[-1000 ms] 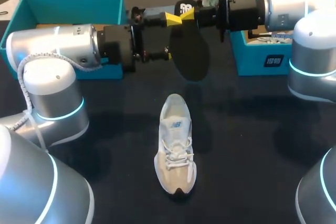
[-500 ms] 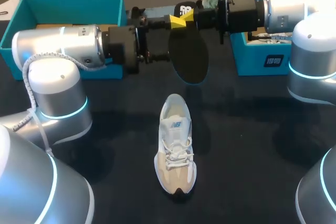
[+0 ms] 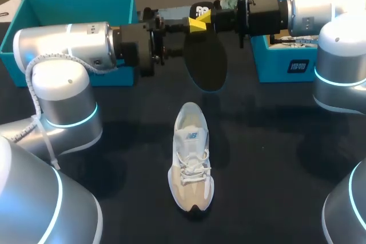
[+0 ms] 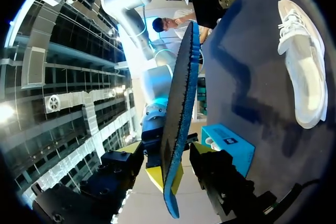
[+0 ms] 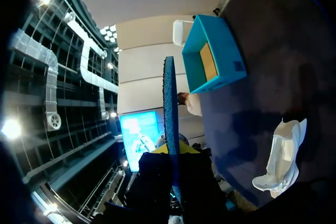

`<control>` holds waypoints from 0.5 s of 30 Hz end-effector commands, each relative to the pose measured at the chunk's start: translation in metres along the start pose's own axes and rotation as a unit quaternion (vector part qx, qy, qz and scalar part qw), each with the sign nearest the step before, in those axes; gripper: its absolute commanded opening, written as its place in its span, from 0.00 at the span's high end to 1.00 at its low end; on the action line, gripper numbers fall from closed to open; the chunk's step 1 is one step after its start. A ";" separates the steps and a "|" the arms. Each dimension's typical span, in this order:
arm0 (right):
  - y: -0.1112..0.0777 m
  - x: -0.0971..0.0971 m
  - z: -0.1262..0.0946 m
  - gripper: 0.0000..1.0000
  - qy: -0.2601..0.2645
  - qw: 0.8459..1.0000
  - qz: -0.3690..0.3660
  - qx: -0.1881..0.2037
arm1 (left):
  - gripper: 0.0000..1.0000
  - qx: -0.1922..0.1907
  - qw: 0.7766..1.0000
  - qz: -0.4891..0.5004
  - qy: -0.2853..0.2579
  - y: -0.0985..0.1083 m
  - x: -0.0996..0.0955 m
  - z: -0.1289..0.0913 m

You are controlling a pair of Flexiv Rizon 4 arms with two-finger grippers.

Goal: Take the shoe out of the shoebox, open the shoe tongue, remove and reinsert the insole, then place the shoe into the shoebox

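The black insole (image 3: pixel 206 61) hangs on edge above the table's far middle, with my right gripper (image 3: pixel 198 22) shut on its upper end. My left gripper (image 3: pixel 176 50) sits at the insole's left edge. In the left wrist view the insole (image 4: pixel 178 114) runs edge-on between the left gripper's (image 4: pixel 176 174) fingers, with a gap still showing on one side. In the right wrist view the insole (image 5: pixel 169 108) stands edge-on in the shut right gripper (image 5: pixel 169 153). The white shoe (image 3: pixel 191 164) lies flat on the dark table, toe toward me, also seen as the shoe (image 4: pixel 302 61) and the shoe (image 5: pixel 281 156).
A teal shoebox (image 3: pixel 74 7) stands at the back left behind my left arm, seen too as the shoebox (image 5: pixel 215 56). A second teal box (image 3: pixel 286 58) with paper inside sits at the back right under my right arm, also visible as the teal box (image 4: pixel 228 142).
My left arm has moved right until its fingers straddle the insole's edge, and they have narrowed. The right gripper keeps hold of the insole, which has tilted slightly.
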State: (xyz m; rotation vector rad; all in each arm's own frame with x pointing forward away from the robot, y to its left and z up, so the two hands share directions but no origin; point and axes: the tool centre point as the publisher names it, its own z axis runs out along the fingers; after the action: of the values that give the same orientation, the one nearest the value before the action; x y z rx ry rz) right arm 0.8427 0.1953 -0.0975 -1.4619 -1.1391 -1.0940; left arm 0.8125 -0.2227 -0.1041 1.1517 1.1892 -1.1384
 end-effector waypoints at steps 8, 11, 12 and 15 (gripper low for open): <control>-0.001 0.000 0.000 1.00 -0.002 1.000 0.000 -0.001 | 0.53 0.002 1.000 -0.005 0.011 -0.002 0.000 -0.002; -0.001 0.000 0.000 1.00 -0.002 1.000 0.000 -0.001 | 0.56 0.003 1.000 -0.004 0.013 -0.002 0.000 -0.003; -0.001 0.000 0.000 1.00 -0.002 1.000 0.000 -0.001 | 0.56 0.004 1.000 -0.004 0.013 -0.002 0.000 -0.003; -0.001 0.000 0.000 1.00 -0.002 1.000 0.000 -0.001 | 0.57 0.006 1.000 -0.005 0.013 -0.003 0.000 -0.004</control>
State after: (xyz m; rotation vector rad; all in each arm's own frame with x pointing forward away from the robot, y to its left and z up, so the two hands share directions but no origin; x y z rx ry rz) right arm 0.8427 0.1953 -0.0975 -1.4620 -1.1391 -1.0940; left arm 0.8101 -0.2207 -0.1045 1.1699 1.2115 -1.1426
